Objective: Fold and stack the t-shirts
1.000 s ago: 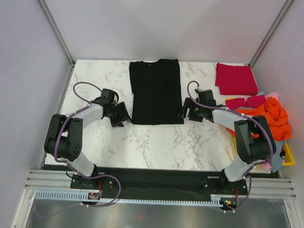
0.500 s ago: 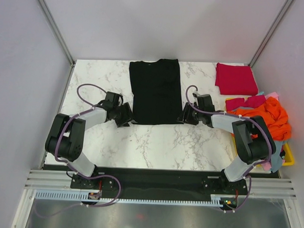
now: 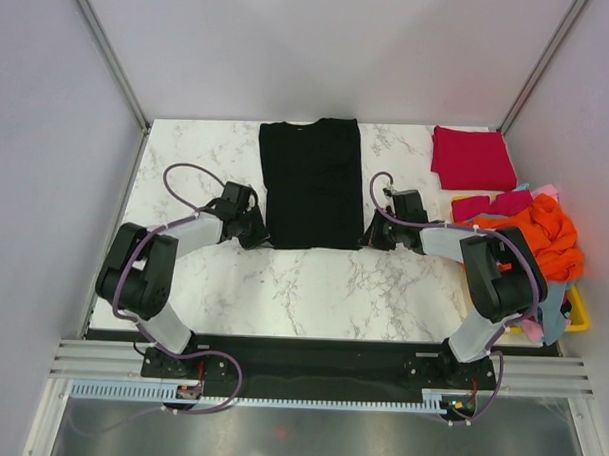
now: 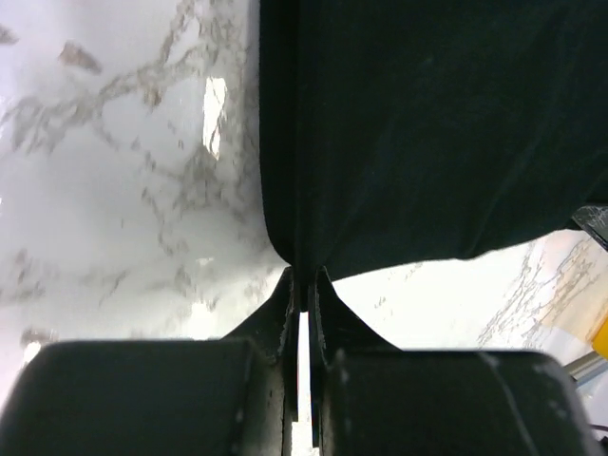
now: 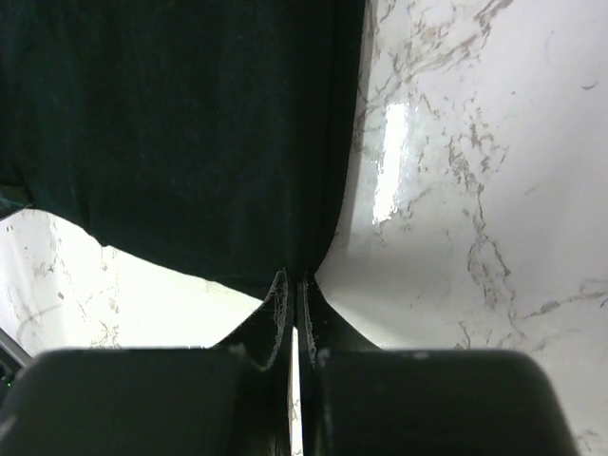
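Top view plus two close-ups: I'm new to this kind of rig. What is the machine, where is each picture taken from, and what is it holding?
These are two robot arms bolted at the near edge of a marble table, each ending in a two-finger hand. The wide picture looks down from above and behind them. The two close-ups come from cameras on the wrists. A black shirt lies flat in the middle. The left hand is shut on its near left corner and the right hand on its near right corner. At the far right lies a folded red shirt. Nearer, an orange shirt and other coloured ones are heaped over a yellow basket.
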Controlling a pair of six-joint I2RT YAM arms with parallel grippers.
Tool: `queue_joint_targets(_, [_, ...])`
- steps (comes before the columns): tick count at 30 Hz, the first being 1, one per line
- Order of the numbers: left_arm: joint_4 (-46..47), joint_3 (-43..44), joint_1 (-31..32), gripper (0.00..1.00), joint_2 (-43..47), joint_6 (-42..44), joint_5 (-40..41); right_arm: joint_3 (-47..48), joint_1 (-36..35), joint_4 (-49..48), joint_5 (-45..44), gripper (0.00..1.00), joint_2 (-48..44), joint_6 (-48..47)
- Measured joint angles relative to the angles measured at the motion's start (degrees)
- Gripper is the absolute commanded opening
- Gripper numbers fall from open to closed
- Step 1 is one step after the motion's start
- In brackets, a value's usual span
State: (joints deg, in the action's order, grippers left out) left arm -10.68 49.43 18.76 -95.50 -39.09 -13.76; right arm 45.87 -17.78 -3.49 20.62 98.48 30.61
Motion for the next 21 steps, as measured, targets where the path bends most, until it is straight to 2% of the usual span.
queue_joint_targets(2, [-2.9,0.1,1.0,0.02,3.1,-0.2,2.0,0.0,0.0,0.9,0.1,0.00,-0.2,0.0])
queue_joint_targets(5, [-7.1,-0.3,3.6,0.02,13.2,-1.2,5.7,-0.3,-0.1,3.8,-0.1,0.00,-2.0,-0.3])
queue_joint_targets(10, [-11.0,-3.6,6.7,0.02,30.5,-3.6,7.7,-4.4,-0.8,8.5,0.1,0.00,-10.8,-0.3])
queue_joint_targets(21, [-21.6,-14.9,8.5,0.02,41.8,-8.0,6.4,-10.7,-6.6,14.7,-0.2,0.00,-23.9,1.7])
